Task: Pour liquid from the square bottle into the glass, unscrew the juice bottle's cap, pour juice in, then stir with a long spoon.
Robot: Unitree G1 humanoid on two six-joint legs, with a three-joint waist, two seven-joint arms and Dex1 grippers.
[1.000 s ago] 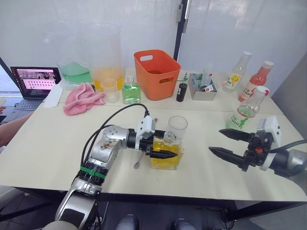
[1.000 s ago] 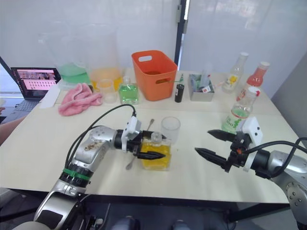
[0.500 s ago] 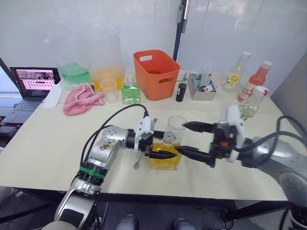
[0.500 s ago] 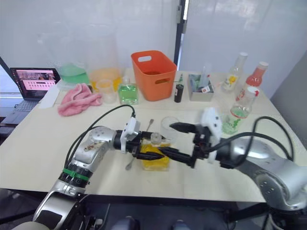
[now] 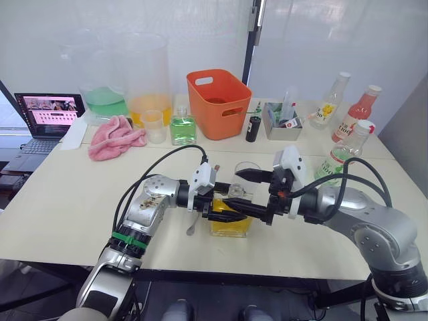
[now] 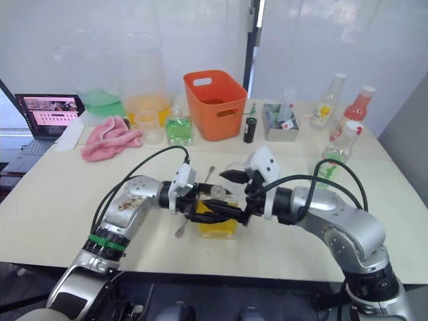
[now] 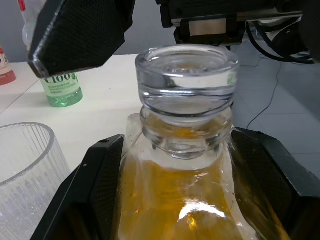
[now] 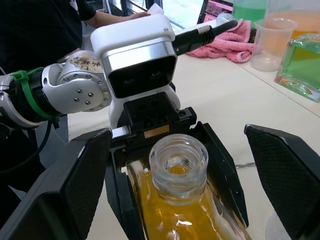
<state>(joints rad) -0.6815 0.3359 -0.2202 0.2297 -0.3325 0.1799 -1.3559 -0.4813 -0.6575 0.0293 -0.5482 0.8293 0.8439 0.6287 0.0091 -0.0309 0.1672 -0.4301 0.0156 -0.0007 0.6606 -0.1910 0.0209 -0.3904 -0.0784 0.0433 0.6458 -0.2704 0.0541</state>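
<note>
A cream counter point(image 5: 60, 200) fills the lower two thirds of the frame. At lower centre stands one square bottle point(image 5: 231, 217) of yellow liquid, upright and uncapped. The left claw point(image 5: 224, 204) is clamped on its body, one black finger on each side. The right claw point(image 5: 249, 196) reaches in from the right, its two fingers spread wide apart, one on either side of the bottle's neck, not gripping it. One clear glass point(image 5: 248, 172) stands just behind the bottle, partly hidden by the right claw. One long spoon point(image 5: 192, 224) lies on the counter beneath the left wrist.

At right centre stands one juice bottle point(image 5: 345, 158) with a white juice bottle's cap point(image 5: 365, 126). Behind it, at upper right, are two more bottles: a yellow-label bottle point(image 5: 330, 102) and a pink bottle point(image 5: 358, 112).

Along the back, from left: one laptop point(image 5: 45, 120), one pink cloth point(image 5: 116, 136), two big jugs point(image 5: 140, 77), one small cup point(image 5: 154, 126), one green square bottle point(image 5: 182, 128), one orange basket point(image 5: 218, 104) and one grey tray point(image 5: 282, 123).
</note>
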